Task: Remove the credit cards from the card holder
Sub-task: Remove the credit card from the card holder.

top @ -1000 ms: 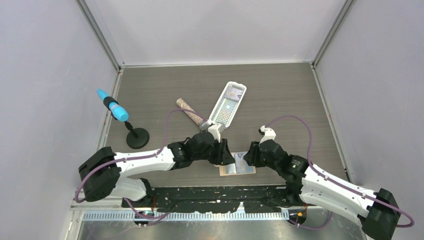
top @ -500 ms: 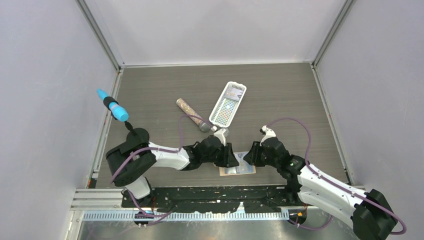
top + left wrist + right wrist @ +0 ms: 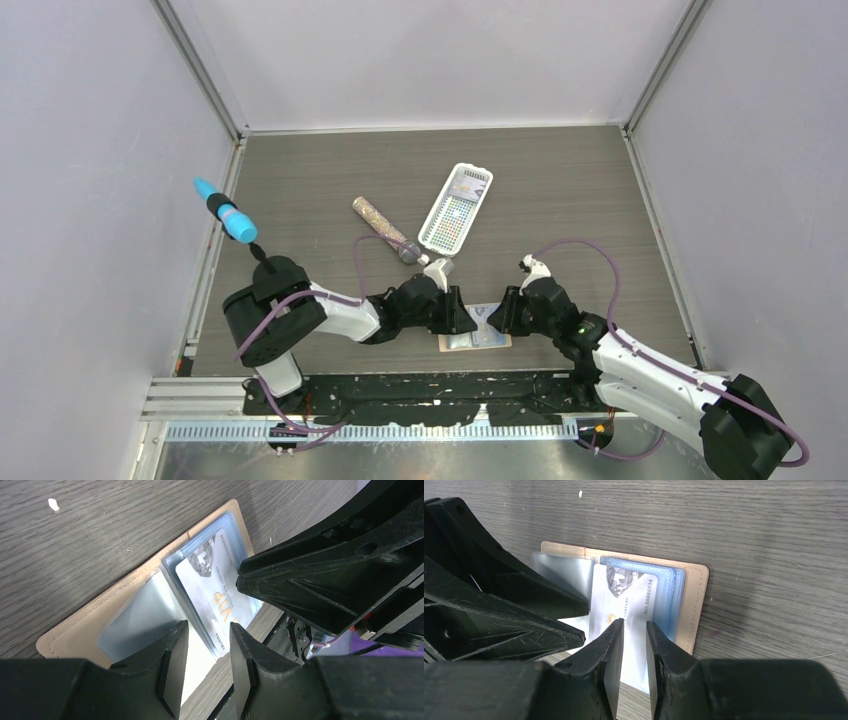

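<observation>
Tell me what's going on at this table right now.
Both arms are working on the open card holder, lying flat by the near edge of the table. One credit card sticks partway out of its pocket. The right gripper and left gripper hover over that card, jaws slightly apart, neither clearly gripping it.

A dark grey wood-grain tabletop forms the floor of the cell, closed in on three sides by plain pale lilac walls. Aluminium posts mark the far corners under soft, even light
</observation>
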`<state>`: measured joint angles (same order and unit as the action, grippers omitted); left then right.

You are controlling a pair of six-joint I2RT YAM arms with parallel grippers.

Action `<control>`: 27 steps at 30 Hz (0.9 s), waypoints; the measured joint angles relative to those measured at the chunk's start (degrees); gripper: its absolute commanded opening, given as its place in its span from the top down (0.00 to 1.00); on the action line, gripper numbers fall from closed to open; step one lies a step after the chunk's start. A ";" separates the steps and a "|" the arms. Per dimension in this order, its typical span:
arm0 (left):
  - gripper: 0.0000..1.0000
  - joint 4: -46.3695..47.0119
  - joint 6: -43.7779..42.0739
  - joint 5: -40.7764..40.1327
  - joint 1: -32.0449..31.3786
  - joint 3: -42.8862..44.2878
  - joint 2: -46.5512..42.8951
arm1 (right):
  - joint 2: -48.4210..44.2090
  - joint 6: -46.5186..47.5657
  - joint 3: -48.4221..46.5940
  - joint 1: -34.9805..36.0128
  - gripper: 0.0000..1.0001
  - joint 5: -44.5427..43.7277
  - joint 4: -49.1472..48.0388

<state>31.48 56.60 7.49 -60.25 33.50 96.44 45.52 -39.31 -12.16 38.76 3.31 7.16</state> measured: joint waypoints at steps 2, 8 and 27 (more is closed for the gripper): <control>0.62 0.39 0.00 -0.02 0.00 0.00 0.22 | 0.00 -0.02 0.17 0.00 0.71 0.00 -0.28; 0.62 1.57 0.09 0.00 0.00 0.00 0.83 | -0.17 -0.11 1.03 0.00 0.72 0.07 -1.64; 1.00 12.07 6.34 1.62 1.97 -4.13 3.48 | -1.40 -1.18 2.43 0.00 0.73 0.26 -3.02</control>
<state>43.55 62.94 9.10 -58.28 29.36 99.92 44.12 -40.49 -9.74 38.76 3.57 4.14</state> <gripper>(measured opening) 0.011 0.271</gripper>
